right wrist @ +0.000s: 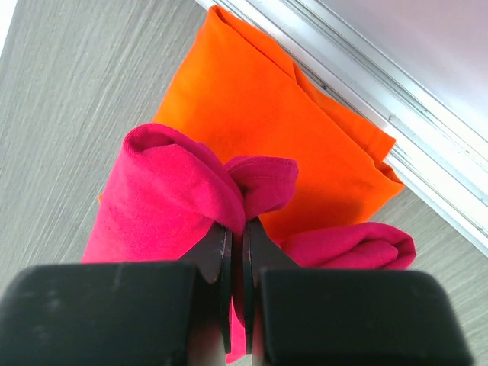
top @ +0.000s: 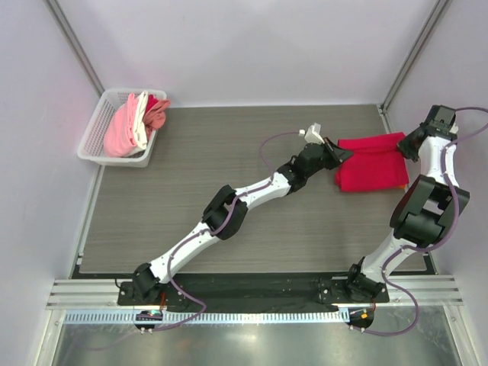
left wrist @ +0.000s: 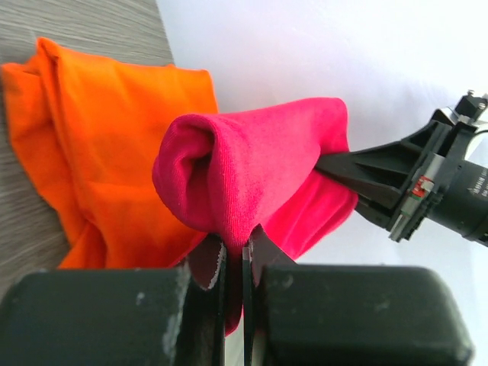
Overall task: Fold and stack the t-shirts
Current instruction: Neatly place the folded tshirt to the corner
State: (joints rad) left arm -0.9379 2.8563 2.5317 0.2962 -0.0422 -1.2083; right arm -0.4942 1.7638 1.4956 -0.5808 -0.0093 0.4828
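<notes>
Top external, upper right: your left gripper (top: pixel 342 155) and right gripper (top: pixel 405 144) each pinch one end of the crimson t-shirt (top: pixel 371 166), which spans left-to-right between them over the orange t-shirt (right wrist: pixel 259 107).

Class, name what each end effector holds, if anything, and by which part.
Both hold the crimson t-shirt: left end effector pinches its left edge, right end effector its right edge.

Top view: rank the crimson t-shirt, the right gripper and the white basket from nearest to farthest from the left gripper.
1. crimson t-shirt: pinched in the left gripper, spreading to its right.
2. right gripper: clamped on the shirt's opposite edge, far right.
3. white basket: far off at the back left, holding other shirts.
</notes>
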